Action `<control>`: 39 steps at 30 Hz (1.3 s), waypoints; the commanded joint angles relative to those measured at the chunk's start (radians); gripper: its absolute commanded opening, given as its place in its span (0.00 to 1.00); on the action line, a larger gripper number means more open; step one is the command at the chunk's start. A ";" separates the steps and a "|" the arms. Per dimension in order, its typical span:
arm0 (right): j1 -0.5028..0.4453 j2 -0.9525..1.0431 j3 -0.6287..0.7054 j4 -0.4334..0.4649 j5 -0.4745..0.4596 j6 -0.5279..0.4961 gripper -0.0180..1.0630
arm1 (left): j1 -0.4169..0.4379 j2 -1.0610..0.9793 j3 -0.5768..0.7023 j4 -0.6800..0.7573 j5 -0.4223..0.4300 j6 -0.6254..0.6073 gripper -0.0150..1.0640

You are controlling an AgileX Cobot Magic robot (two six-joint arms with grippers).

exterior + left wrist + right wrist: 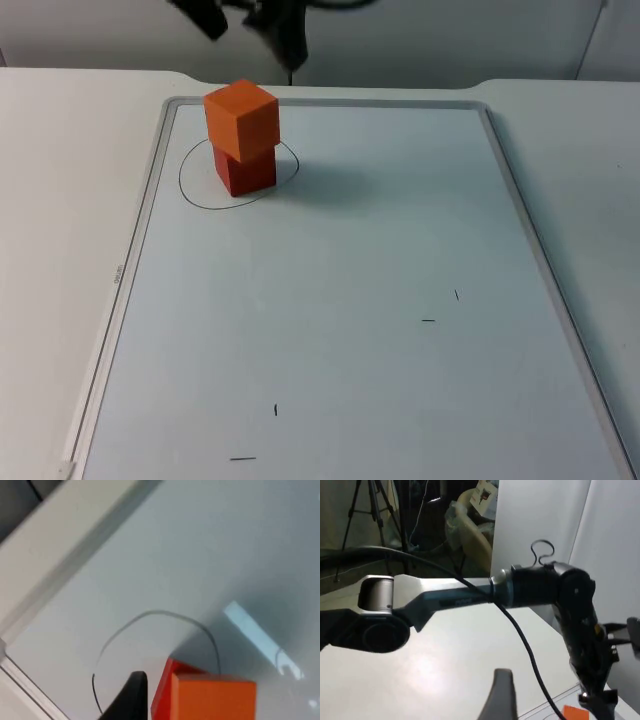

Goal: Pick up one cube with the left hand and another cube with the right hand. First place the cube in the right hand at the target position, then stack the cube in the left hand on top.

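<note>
We see the left pincer (pixel 292 62) raised above the board's (pixel 330 330) far edge, behind the stack and clear of it; one black fingertip (pixel 131 695) stands just beside the cubes, and we cannot tell how far its fingers are spread. The orange cube (pixel 241 118) sits on the red cube (pixel 245 168), turned slightly askew, inside the drawn circle (pixel 190 185) at the board's far-left corner. The board lies on the white tabletop (pixel 60 200). We cannot tell the right pincer's (pixel 497 700) spread; its arm waits, its camera facing the left arm (pixel 540 592).
</note>
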 commanded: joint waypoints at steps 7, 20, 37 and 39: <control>0.002 -0.027 -0.007 0.000 -0.034 -0.033 0.65 | -0.009 -0.210 -0.057 -0.172 0.023 -0.045 0.99; 0.002 -0.045 -0.007 0.008 -0.049 -0.094 0.65 | -0.039 -0.565 -0.044 -0.059 0.023 -0.042 0.99; 0.002 -0.254 0.480 0.040 -0.195 -0.116 0.65 | -0.039 -1.280 0.942 -0.012 -0.188 0.034 0.99; 0.002 -0.272 0.518 0.040 -0.209 -0.107 0.65 | -0.039 -1.333 1.019 -0.007 -0.220 0.034 0.99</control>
